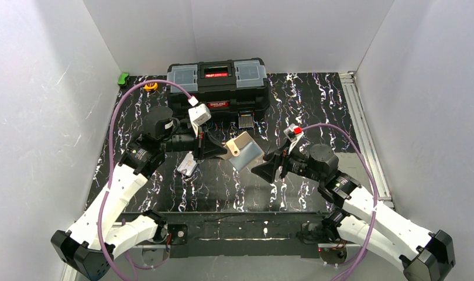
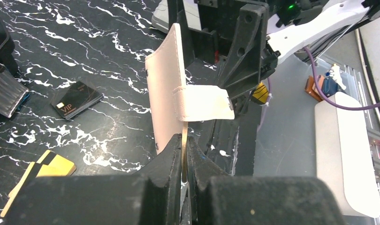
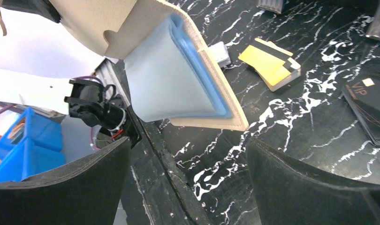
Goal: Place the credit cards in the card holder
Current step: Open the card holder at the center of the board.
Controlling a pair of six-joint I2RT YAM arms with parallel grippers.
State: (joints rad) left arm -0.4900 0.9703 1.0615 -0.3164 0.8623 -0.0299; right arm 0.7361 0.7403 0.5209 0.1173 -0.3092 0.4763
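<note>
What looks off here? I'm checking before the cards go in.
Nothing spilled or damaged. The card holder hangs tilted off the table, pinched by one edge in the jaws of the left gripper. The gold cards lie in a skewed stack; a black VIP card sits apart.

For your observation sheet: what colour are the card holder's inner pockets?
Light blue pockets, clearest in the right wrist view.

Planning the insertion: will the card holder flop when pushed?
Probably fairly stiff: the card holder holds straight, pinched at one edge by the left end effector. Its shiny plastic pockets bow open, so they likely flex and feel slippery.
</note>
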